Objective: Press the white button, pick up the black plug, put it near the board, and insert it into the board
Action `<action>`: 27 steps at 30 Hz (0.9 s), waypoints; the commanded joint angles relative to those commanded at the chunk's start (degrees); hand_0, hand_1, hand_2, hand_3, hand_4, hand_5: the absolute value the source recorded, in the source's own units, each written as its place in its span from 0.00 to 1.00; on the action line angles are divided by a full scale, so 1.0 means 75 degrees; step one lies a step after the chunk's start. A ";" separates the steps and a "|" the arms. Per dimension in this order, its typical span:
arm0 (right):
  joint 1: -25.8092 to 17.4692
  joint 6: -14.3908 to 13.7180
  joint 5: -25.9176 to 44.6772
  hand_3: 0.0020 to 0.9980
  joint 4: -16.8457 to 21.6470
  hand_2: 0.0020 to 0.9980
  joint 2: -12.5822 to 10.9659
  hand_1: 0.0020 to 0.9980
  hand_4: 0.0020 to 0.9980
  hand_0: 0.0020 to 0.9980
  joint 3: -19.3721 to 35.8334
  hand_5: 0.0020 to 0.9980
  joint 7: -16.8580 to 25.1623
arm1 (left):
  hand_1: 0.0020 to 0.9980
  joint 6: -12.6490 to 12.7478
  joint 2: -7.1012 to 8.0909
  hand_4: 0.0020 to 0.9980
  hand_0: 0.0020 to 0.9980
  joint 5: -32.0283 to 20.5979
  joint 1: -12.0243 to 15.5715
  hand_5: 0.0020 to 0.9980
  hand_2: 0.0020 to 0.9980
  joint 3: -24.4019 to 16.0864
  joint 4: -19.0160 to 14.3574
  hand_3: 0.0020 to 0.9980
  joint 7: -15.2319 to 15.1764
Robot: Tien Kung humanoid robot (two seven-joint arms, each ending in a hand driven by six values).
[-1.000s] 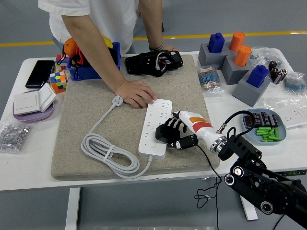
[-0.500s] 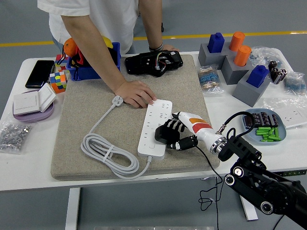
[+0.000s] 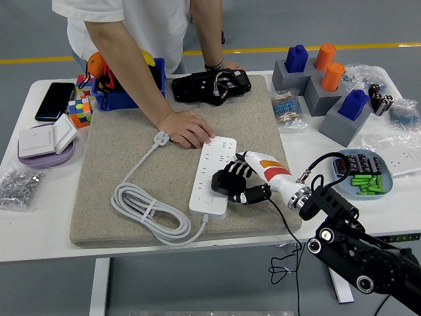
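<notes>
Over the white power strip (image 3: 214, 175), the right hand (image 3: 238, 184) curls tightly around a black plug (image 3: 222, 185), palm down, wrist angled low.

Robot lab: cluttered test table (image 3: 39, 217)

We can read no text, brand, number or sign anywhere: the white power strip (image 3: 214, 176) under the right hand (image 3: 238, 183) shows only blank sockets, and the small packets to that hand's right are too small to make out
</notes>
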 joint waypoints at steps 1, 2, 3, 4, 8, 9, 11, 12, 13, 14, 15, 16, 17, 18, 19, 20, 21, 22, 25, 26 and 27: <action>0.0000 0.0002 0.0000 0.58 -0.0001 0.53 -0.0002 0.50 0.99 0.44 0.0001 0.06 -0.0002 | 0.50 0.0000 0.0000 0.61 0.46 0.0002 -0.0001 0.25 0.52 -0.0004 0.0000 0.57 0.0001; 0.0001 0.0011 0.0003 0.58 -0.0003 0.53 -0.0001 0.50 0.99 0.44 0.0003 0.06 -0.0006 | 0.50 -0.0001 -0.0001 0.61 0.46 0.0007 -0.0002 0.25 0.52 -0.0008 0.0000 0.57 0.0003; 0.0000 0.0022 0.0002 0.58 -0.0007 0.53 0.0000 0.50 0.99 0.44 0.0004 0.06 -0.0016 | 0.50 -0.0003 -0.0002 0.61 0.46 0.0010 0.0000 0.25 0.52 -0.0010 0.0000 0.57 0.0004; -0.0002 0.0031 -0.0004 0.58 -0.0010 0.53 0.0001 0.50 1.00 0.44 0.0005 0.08 -0.0025 | 0.50 -0.0004 -0.0003 0.61 0.46 0.0011 0.0003 0.25 0.53 -0.0013 0.0000 0.57 0.0004; -0.0009 0.0074 -0.0026 0.58 -0.0010 0.53 -0.0003 0.50 1.00 0.44 0.0016 0.08 -0.0052 | 0.50 -0.0006 -0.0007 0.61 0.46 0.0017 0.0007 0.25 0.53 -0.0021 0.0000 0.57 0.0006; -0.0011 0.0080 -0.0029 0.58 -0.0007 0.53 -0.0004 0.50 1.00 0.44 0.0019 0.08 -0.0054 | 0.50 -0.0007 -0.0007 0.61 0.46 0.0014 0.0008 0.25 0.53 -0.0018 0.0000 0.57 0.0006; -0.0012 0.0104 -0.0021 0.58 0.0001 0.53 -0.0008 0.49 1.00 0.43 0.0023 0.08 -0.0049 | 0.50 -0.0004 -0.0007 0.61 0.46 0.0024 0.0008 0.25 0.53 -0.0032 0.0000 0.57 0.0007; -0.0013 0.0120 -0.0028 0.58 0.0010 0.53 -0.0008 0.49 1.00 0.43 0.0022 0.08 -0.0051 | 0.50 -0.0004 -0.0007 0.61 0.46 0.0025 0.0008 0.25 0.53 -0.0032 0.0000 0.57 0.0006; -0.0014 0.0126 -0.0023 0.58 0.0016 0.53 -0.0010 0.49 1.00 0.43 0.0019 0.08 -0.0047 | 0.50 -0.0004 -0.0007 0.61 0.46 0.0023 0.0009 0.25 0.53 -0.0030 0.0000 0.57 0.0005; -0.0016 0.0130 -0.0016 0.58 0.0022 0.53 -0.0011 0.49 1.00 0.43 0.0017 0.08 -0.0042 | 0.50 -0.0004 -0.0008 0.61 0.46 0.0022 0.0009 0.25 0.53 -0.0027 0.0000 0.57 0.0004; -0.0020 0.0131 -0.0007 0.58 0.0033 0.53 -0.0012 0.49 1.00 0.43 0.0010 0.08 -0.0032 | 0.50 -0.0005 -0.0010 0.61 0.46 0.0018 0.0010 0.25 0.53 -0.0025 0.0000 0.57 0.0003; -0.0024 0.0133 -0.0006 0.58 0.0050 0.53 -0.0015 0.49 1.00 0.43 0.0002 0.08 -0.0023 | 0.50 -0.0005 -0.0012 0.61 0.46 0.0010 0.0011 0.25 0.53 -0.0018 0.0000 0.57 0.0000; -0.0031 0.0133 0.0009 0.58 0.0069 0.53 -0.0017 0.49 1.00 0.43 -0.0010 0.08 0.0003 | 0.50 -0.0007 -0.0014 0.61 0.46 0.0005 0.0015 0.25 0.53 -0.0011 0.0000 0.57 -0.0001; -0.0037 0.0127 0.0024 0.58 0.0085 0.53 -0.0020 0.49 1.00 0.43 -0.0019 0.08 0.0033 | 0.50 -0.0007 -0.0015 0.61 0.46 0.0004 0.0016 0.25 0.53 -0.0009 0.0000 0.57 -0.0001; -0.0039 0.0120 0.0033 0.58 0.0096 0.53 -0.0023 0.49 1.00 0.43 -0.0024 0.08 0.0055 | 0.50 -0.0006 -0.0017 0.61 0.46 0.0005 0.0015 0.25 0.53 -0.0011 0.0000 0.57 -0.0001; -0.0038 0.0107 0.0054 0.58 0.0115 0.53 -0.0029 0.49 1.00 0.43 -0.0036 0.08 0.0084 | 0.50 -0.0003 -0.0020 0.61 0.46 0.0004 0.0011 0.25 0.53 -0.0019 0.0000 0.57 -0.0004; -0.0035 0.0097 0.0067 0.58 0.0120 0.53 -0.0031 0.49 1.00 0.43 -0.0041 0.08 0.0106 | 0.50 -0.0004 -0.0020 0.61 0.46 0.0001 0.0009 0.25 0.53 -0.0015 0.0000 0.57 -0.0006; -0.0032 0.0082 0.0067 0.58 0.0114 0.50 -0.0029 0.46 0.99 0.42 -0.0041 0.08 0.0125 | 0.50 -0.0008 -0.0016 0.61 0.46 -0.0008 0.0009 0.25 0.52 0.0002 0.0000 0.57 -0.0005; -0.0021 0.0069 0.0070 0.58 0.0077 0.50 -0.0021 0.46 0.99 0.42 -0.0017 0.08 0.0140 | 0.50 -0.0005 -0.0013 0.61 0.46 0.0024 0.0004 0.25 0.52 -0.0032 0.0000 0.57 0.0003; -0.0020 0.0068 0.0067 0.58 0.0073 0.50 -0.0022 0.46 0.99 0.42 -0.0012 0.08 0.0145 | 0.50 -0.0006 -0.0011 0.61 0.46 0.0014 0.0004 0.25 0.52 -0.0021 0.0000 0.57 0.0000; -0.0020 0.0062 0.0072 0.58 0.0076 0.50 -0.0024 0.46 0.99 0.42 -0.0011 0.08 0.0158 | 0.50 -0.0006 -0.0010 0.61 0.46 0.0012 0.0004 0.25 0.52 -0.0017 0.0000 0.57 -0.0001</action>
